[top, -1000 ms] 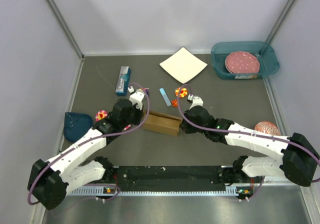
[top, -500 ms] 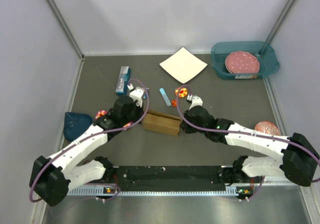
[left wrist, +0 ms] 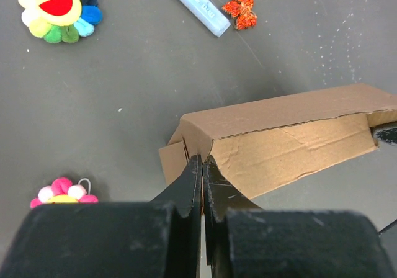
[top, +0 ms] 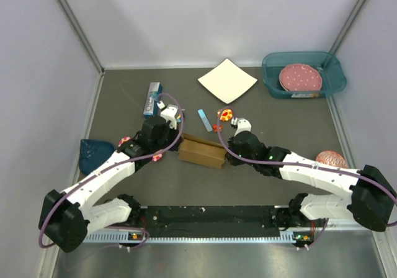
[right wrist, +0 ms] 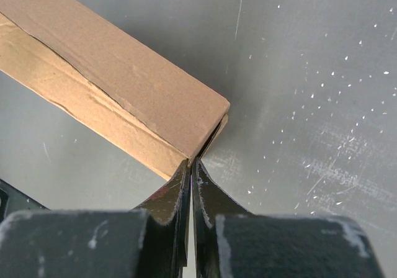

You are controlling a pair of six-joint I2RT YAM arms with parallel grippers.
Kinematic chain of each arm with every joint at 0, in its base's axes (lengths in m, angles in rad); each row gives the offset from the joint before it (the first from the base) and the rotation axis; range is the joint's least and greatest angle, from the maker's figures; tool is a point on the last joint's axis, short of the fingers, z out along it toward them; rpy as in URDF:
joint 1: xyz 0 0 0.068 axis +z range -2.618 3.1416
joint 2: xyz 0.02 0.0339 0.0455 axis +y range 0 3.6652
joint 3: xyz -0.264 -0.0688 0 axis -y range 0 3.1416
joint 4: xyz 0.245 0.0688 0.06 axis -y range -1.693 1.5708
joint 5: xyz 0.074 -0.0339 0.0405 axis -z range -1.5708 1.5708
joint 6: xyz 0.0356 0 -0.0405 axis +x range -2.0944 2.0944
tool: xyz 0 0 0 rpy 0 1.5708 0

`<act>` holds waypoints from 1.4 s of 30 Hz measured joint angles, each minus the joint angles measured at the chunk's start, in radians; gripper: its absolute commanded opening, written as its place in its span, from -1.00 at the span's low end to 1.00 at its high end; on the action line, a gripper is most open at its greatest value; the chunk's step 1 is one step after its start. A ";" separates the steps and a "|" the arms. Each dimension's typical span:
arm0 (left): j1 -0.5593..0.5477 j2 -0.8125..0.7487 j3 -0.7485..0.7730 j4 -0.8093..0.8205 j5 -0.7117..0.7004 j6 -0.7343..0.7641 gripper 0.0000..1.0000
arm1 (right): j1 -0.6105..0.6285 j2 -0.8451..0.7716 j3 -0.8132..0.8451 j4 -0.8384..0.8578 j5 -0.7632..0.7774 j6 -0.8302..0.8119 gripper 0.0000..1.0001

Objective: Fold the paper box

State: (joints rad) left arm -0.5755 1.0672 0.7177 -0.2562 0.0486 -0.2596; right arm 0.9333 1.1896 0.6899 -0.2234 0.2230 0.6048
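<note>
The paper box (top: pixel 201 152) is a flat brown cardboard box lying mid-table, its long side running left to right. My left gripper (top: pixel 179 144) is shut, and its tips (left wrist: pixel 201 161) press against the box's left end (left wrist: pixel 279 129), where a small flap (left wrist: pixel 170 161) sticks out. My right gripper (top: pixel 227 156) is also shut, with its tips (right wrist: pixel 192 162) touching the box's near right corner (right wrist: pixel 124 79). Each pair of jaws pinches an edge of the cardboard.
A blue tube (top: pixel 205 119), a rainbow flower toy (top: pixel 225 113) and a blue carton (top: pixel 152 99) lie behind the box. A white square sheet (top: pixel 227 80) and a teal bin (top: pixel 303 73) sit at the back. A dark blue pouch (top: pixel 95 154) lies at the left.
My left wrist has shifted slightly farther back and right along the box's left end, and its jaws are still shut. The box has turned a little. The right arm is nearly still.
</note>
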 measured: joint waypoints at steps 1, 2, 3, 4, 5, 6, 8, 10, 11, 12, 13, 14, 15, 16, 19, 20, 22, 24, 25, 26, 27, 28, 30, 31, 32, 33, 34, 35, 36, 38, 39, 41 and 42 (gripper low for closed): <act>0.000 0.000 -0.001 0.006 0.002 -0.010 -1.00 | 0.000 -0.003 0.000 -0.003 0.002 -0.003 -1.00; 0.000 -0.001 -0.004 0.015 0.003 -0.019 -1.00 | 0.000 -0.005 0.000 -0.007 0.004 -0.005 -1.00; 0.000 -0.003 -0.011 0.032 0.006 -0.031 -1.00 | 0.000 -0.008 0.000 -0.012 0.005 -0.010 -1.00; 0.000 -0.009 -0.022 0.046 0.006 -0.042 -1.00 | 0.000 -0.009 0.000 -0.015 0.006 -0.012 -1.00; 0.000 -0.017 -0.033 0.056 0.006 -0.051 -1.00 | 0.000 -0.010 0.000 -0.016 0.008 -0.014 -1.00; 0.000 -0.025 -0.044 0.067 0.006 -0.059 -1.00 | 0.001 -0.010 0.000 -0.018 0.010 -0.017 -1.00; -0.001 -0.037 -0.062 0.078 0.006 -0.068 -1.00 | 0.001 -0.011 0.000 -0.021 0.012 -0.020 -1.00; -0.001 -0.044 -0.073 0.079 0.005 -0.073 -1.00 | 0.001 -0.011 0.000 -0.021 0.012 -0.022 -1.00; -0.001 -0.045 -0.074 0.078 0.003 -0.073 -1.00 | 0.001 -0.011 0.000 -0.021 0.013 -0.022 -1.00; -0.001 -0.044 -0.075 0.077 0.001 -0.072 -1.00 | 0.001 -0.011 0.000 -0.021 0.013 -0.022 -1.00; -0.001 -0.044 -0.075 0.076 -0.001 -0.070 -1.00 | 0.001 -0.011 0.000 -0.021 0.013 -0.023 -1.00; -0.001 -0.045 -0.075 0.073 -0.001 -0.065 -1.00 | 0.001 -0.011 0.000 -0.021 0.012 -0.023 -1.00; -0.001 -0.044 -0.074 0.070 -0.002 -0.061 -1.00 | 0.001 -0.011 0.000 -0.020 0.012 -0.026 -1.00; -0.001 -0.044 -0.074 0.064 -0.004 -0.054 -1.00 | 0.001 -0.011 0.000 -0.020 0.012 -0.027 -1.00; -0.001 -0.044 -0.074 0.050 -0.003 -0.049 -1.00 | 0.001 -0.010 0.000 -0.019 0.014 -0.036 -1.00; -0.001 -0.044 -0.074 0.049 -0.002 -0.049 -1.00 | 0.001 -0.010 0.000 -0.019 0.017 -0.039 -1.00; -0.001 -0.044 -0.074 0.050 0.005 -0.054 -1.00 | 0.001 -0.010 0.001 -0.021 0.021 -0.047 -1.00; -0.001 -0.044 -0.076 0.052 0.013 -0.063 -1.00 | 0.001 -0.011 0.005 -0.032 0.031 -0.056 -1.00; -0.002 -0.044 -0.080 0.055 0.016 -0.069 -1.00 | 0.001 -0.011 0.007 -0.037 0.037 -0.060 -1.00; -0.003 -0.044 -0.085 0.056 0.017 -0.076 -1.00 | 0.001 -0.011 0.009 -0.040 0.040 -0.063 -1.00; -0.004 -0.044 -0.092 0.060 0.019 -0.082 -1.00 | 0.001 -0.011 0.012 -0.048 0.045 -0.065 -1.00; -0.007 -0.044 -0.101 0.061 0.019 -0.088 -1.00 | 0.001 -0.012 0.012 -0.050 0.048 -0.067 -1.00; -0.013 -0.044 -0.121 0.067 0.019 -0.101 -1.00 | 0.001 -0.015 0.013 -0.055 0.054 -0.067 -0.95; -0.016 -0.045 -0.130 0.079 0.019 -0.110 -1.00 | 0.001 -0.016 0.013 -0.058 0.056 -0.064 -0.94; -0.018 -0.049 -0.135 0.086 0.017 -0.116 -1.00 | 0.002 -0.016 0.013 -0.061 0.058 -0.062 -0.92; -0.021 -0.053 -0.143 0.094 0.014 -0.123 -1.00 | 0.002 -0.017 0.013 -0.061 0.058 -0.060 -0.91; -0.024 -0.058 -0.150 0.103 0.009 -0.132 -1.00 | 0.002 -0.017 0.013 -0.061 0.059 -0.056 -0.90; -0.027 -0.062 -0.156 0.111 0.005 -0.138 -1.00 | 0.002 -0.017 0.013 -0.061 0.059 -0.053 -0.89; -0.031 -0.064 -0.161 0.119 -0.003 -0.143 -1.00 | 0.002 -0.017 0.013 -0.061 0.060 -0.050 -0.89; -0.040 -0.066 -0.168 0.132 -0.016 -0.154 -1.00 | 0.002 -0.015 0.012 -0.062 0.062 -0.043 -0.88; -0.043 -0.066 -0.170 0.135 -0.021 -0.158 -1.00 | 0.002 -0.015 0.012 -0.063 0.064 -0.042 -0.90; -0.047 -0.066 -0.171 0.137 -0.027 -0.162 -1.00 | 0.002 -0.013 0.011 -0.064 0.065 -0.036 -0.93; -0.048 -0.066 -0.171 0.137 -0.028 -0.162 -1.00 | 0.002 -0.011 0.011 -0.064 0.066 -0.036 -0.94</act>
State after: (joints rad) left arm -0.6235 1.0008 0.5472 -0.1188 0.0204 -0.4217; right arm 0.9352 1.1782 0.7013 -0.2871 0.2890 0.5690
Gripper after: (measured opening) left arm 0.010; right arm 0.049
